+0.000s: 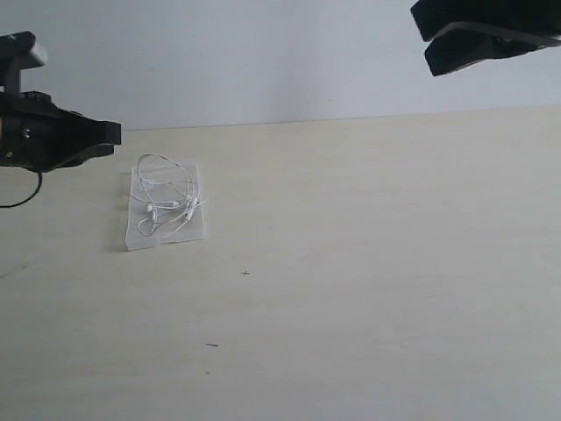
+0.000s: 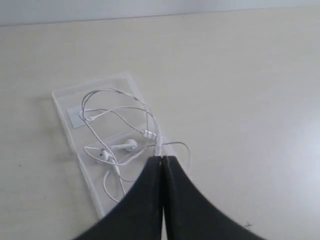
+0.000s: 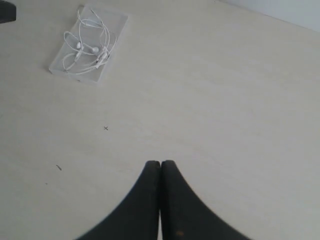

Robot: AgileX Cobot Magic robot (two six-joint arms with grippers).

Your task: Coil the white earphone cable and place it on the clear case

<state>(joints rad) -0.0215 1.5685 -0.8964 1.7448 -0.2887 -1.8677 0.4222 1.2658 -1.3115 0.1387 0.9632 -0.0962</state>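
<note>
A thin white earphone cable point(image 1: 165, 195) lies in loose tangled loops on a small flat clear plastic case point(image 1: 140, 239). The case rests on a pale wood-grain tabletop point(image 1: 368, 263), in the left part of the exterior view, just above mid-height and near the table's far edge. Most of the wire sits within the case's outline. In the left wrist view, one loop of the cable point(image 2: 129, 145) spills past the long edge of the case point(image 2: 117, 82) onto the table, and both earbuds lie side by side near the case's middle crease. A whitish patch shows near one corner of the case.

The black left gripper point(image 1: 112, 136) hangs at the left edge of the exterior view, above and to the left of the case and apart from it. In its own camera the left gripper point(image 2: 162, 159) has its two fingers pressed together tip to tip, and the tips appear just beside the spilled loop.

The black right gripper point(image 1: 422, 39) is at the upper right corner of the exterior view, well apart from the case. Its wrist view shows the right gripper point(image 3: 160, 164) with fingers also pressed flat against each other over bare tabletop. The cable point(image 3: 92, 50) and case point(image 3: 116, 21) look small and distant there.

A plain white wall point(image 1: 263, 53) stands behind the table, and a tiny dark cross mark point(image 1: 245, 273) sits on the tabletop near the case.
</note>
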